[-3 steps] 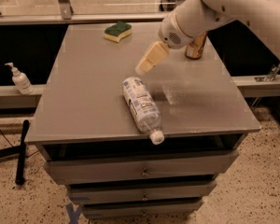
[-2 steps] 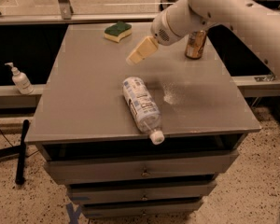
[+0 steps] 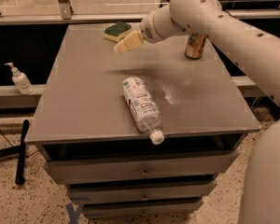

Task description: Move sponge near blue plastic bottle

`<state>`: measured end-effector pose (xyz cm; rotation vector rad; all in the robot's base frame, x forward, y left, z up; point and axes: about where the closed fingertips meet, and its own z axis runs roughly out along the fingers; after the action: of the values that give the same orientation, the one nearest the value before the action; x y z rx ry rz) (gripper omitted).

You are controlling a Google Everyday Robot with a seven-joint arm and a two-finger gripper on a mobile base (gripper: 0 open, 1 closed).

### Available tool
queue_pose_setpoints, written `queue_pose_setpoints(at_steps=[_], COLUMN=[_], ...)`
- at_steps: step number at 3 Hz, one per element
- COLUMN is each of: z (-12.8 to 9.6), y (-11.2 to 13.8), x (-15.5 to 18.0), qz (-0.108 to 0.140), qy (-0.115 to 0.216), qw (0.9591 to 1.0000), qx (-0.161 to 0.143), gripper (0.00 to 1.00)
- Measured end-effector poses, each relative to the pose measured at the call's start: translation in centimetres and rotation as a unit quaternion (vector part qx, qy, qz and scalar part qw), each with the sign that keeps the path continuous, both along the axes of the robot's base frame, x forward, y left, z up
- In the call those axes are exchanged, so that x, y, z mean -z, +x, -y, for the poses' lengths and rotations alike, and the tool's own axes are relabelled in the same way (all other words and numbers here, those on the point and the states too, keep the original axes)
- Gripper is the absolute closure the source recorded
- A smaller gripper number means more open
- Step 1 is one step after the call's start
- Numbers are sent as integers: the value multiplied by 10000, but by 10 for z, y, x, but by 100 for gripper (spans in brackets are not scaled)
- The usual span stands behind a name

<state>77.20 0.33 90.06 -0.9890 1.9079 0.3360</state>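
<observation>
The sponge (image 3: 117, 31), dark green on top with a pale yellow body, lies at the far edge of the grey table (image 3: 84, 92), left of centre. The blue plastic bottle (image 3: 141, 107), clear with a white-and-bluish label, lies on its side near the front edge, its white cap pointing toward the front. My gripper (image 3: 127, 43) hangs above the table just right of and in front of the sponge, close to it, far behind the bottle. It holds nothing that I can see.
A gold-brown drink can (image 3: 195, 45) stands at the far right, partly behind my arm (image 3: 233, 31). A small white pump bottle (image 3: 19, 80) stands on a ledge left of the table. Drawers (image 3: 140, 171) sit under the tabletop. A black pole (image 3: 21, 148) lies on the floor at left.
My gripper has moved left and toward the far edge, from above the middle right of the table to right beside the sponge. The sponge and bottle have not moved.
</observation>
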Motion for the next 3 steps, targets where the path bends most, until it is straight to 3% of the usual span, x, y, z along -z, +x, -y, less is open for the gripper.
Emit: queue_pose_setpoints(at_steps=[2, 3], z=[-29, -47], y=[61, 83], x=[16, 23], qz=[250, 295], qy=[379, 447], qw=[9986, 9983], qx=[258, 244], gripper=[0, 0])
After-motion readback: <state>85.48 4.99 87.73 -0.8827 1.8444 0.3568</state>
